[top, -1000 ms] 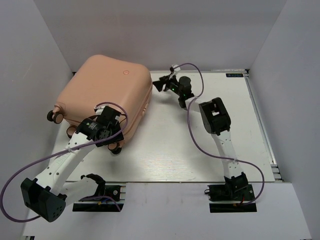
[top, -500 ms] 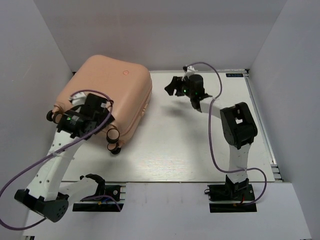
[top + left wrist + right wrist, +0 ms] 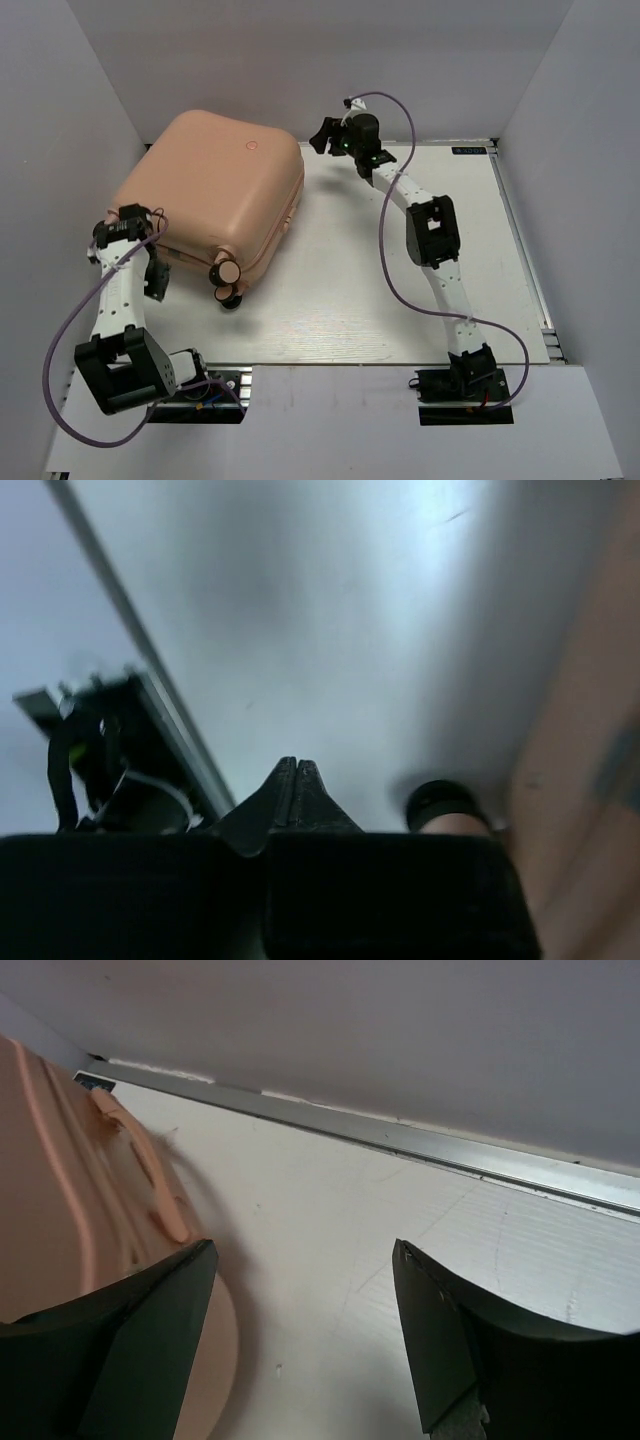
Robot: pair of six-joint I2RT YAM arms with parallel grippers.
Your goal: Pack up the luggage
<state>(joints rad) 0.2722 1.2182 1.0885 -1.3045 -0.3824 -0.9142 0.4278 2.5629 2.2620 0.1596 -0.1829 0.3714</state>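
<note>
Luggage [image 3: 215, 195] lies shut at upper left of the desk [image 3: 400, 300], my L jaws clenched on nothing at its lower-left corner, R jaws released near its upper-right edge; packing prob. done, contents unverified.

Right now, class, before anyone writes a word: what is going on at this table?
Two robot arms flank the luggage, a pink suitcase lying closed on the left of the table. The left end effector is shut on nothing, beside the wheels. The right end effector is open and empty, at the suitcase's far side near its handle. No clothes are in view, and nothing is gripped.
</note>
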